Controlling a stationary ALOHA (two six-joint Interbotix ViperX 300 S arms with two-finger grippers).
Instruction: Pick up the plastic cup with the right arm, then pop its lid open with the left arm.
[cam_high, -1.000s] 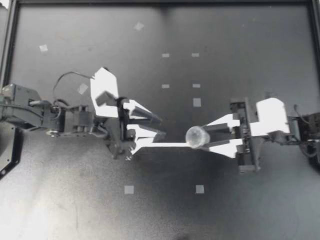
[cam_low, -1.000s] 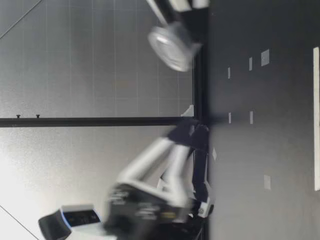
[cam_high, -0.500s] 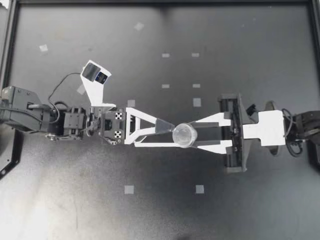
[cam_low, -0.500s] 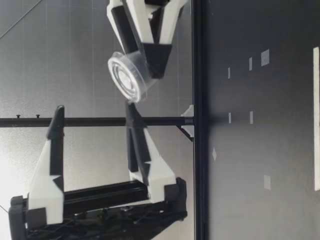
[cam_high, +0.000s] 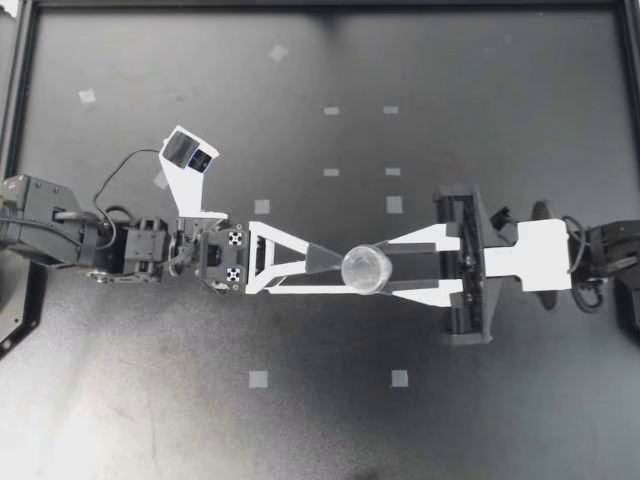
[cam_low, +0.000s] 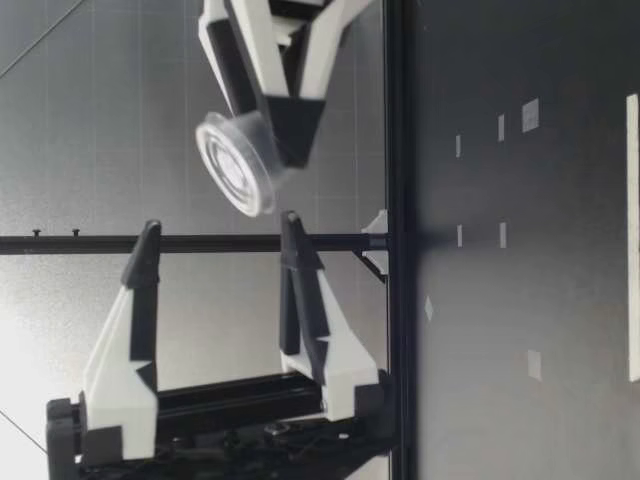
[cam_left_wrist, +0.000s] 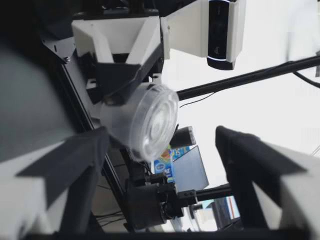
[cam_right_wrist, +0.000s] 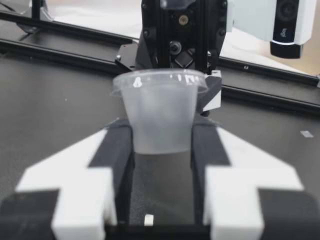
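Note:
A small clear plastic cup (cam_high: 365, 270) hangs in the air over the middle of the black table (cam_high: 450, 100). My right gripper (cam_high: 378, 270) is shut on it, one finger on each side of its wall. My left gripper (cam_high: 335, 266) is open wide, turned so one finger stands above the other, its tips just short of the cup. In the low view the cup (cam_low: 235, 165) tilts in the right gripper (cam_low: 285, 125), with the left gripper (cam_low: 220, 235) facing it. The left wrist view shows the cup (cam_left_wrist: 147, 120) ahead of my open fingers (cam_left_wrist: 75, 160). The right wrist view has the cup (cam_right_wrist: 160, 112) between my fingers (cam_right_wrist: 117, 145).
Small pale tape squares dot the table, among them one (cam_high: 258, 379) near the front and one (cam_high: 394, 204) just behind the grippers. A black frame rail (cam_high: 320, 5) borders the table's far edge. A white strip (cam_low: 632, 240) lies on the table near the low camera.
My left gripper has rolled over, opened wide and reached toward the cup. My right gripper has carried the cup higher and a little toward the left arm.

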